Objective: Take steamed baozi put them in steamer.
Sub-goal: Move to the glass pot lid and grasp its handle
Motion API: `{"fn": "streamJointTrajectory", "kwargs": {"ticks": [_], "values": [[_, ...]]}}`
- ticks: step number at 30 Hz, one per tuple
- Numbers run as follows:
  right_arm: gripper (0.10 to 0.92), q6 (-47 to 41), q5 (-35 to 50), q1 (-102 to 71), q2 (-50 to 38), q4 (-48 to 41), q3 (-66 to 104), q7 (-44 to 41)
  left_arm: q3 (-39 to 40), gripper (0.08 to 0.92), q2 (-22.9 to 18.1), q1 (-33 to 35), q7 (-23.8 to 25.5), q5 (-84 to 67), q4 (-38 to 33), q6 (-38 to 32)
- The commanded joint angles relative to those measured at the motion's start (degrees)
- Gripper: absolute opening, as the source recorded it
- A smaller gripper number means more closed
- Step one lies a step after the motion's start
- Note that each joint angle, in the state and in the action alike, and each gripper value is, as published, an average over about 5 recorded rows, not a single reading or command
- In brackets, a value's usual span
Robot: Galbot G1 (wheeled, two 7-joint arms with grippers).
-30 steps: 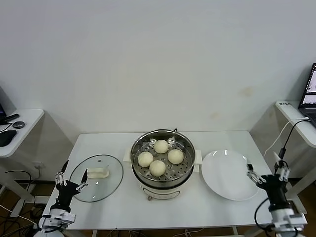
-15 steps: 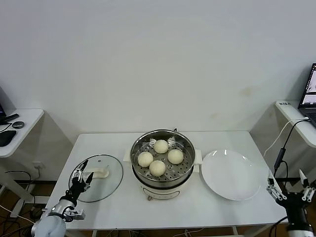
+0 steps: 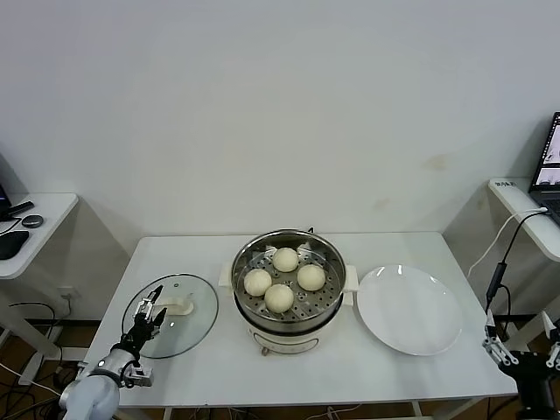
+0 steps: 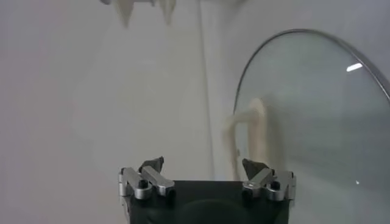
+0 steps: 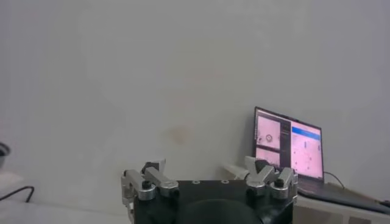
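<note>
White table (image 3: 219, 367) under head view: four smooth cream steamed baozi (image 3: 284, 278) sitting in shiny steamer (image 3: 288, 302), centre. Left gripper (image 3: 147, 317) spread open over glass lid (image 3: 188, 306); right gripper (image 3: 525, 348) open, off table's right edge. Left wrist: lid handle (image 4: 247, 131), probably. Right wrist: laptop (image 5: 291, 152) beyond.

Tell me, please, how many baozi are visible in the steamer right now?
4, all on the perforated tray inside the steamer: one baozi at the back, one on the left, one on the right, one at the front. None seems hidden.
</note>
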Motion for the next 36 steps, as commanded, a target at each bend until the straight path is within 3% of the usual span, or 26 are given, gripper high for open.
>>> {"fn": "streamJointTrajectory", "kwargs": {"ticks": [1,12,26,32,36], "values": [[0.823,-0.4,-0.2,-0.8,0.6,0.4,0.4,0.2,2.8,0.823,0.3,-7.2,0.8,2.2,6.2,0.2],[0.823,-0.6,-0.9,-1.0,0.7,0.2,0.0,0.0,4.9,0.792,-0.2,-10.6,1.7,1.8,9.9,1.0],[0.823,-2.1,-1.4,-1.2,0.6,0.4,-1.6,-0.7,5.5,0.394,-0.6,-9.6,-2.5,-5.0,10.9,2.2],[0.823,-2.0,-1.7,-1.2,0.6,0.0,-2.0,-1.0,4.2,0.225,1.4,-4.9,-4.2,-8.5,2.6,2.9],[0.823,-1.8,-2.3,-1.1,0.5,-0.6,-2.9,-1.3,2.6,0.174,3.8,-0.8,-5.4,-11.4,-5.1,5.6]]}}
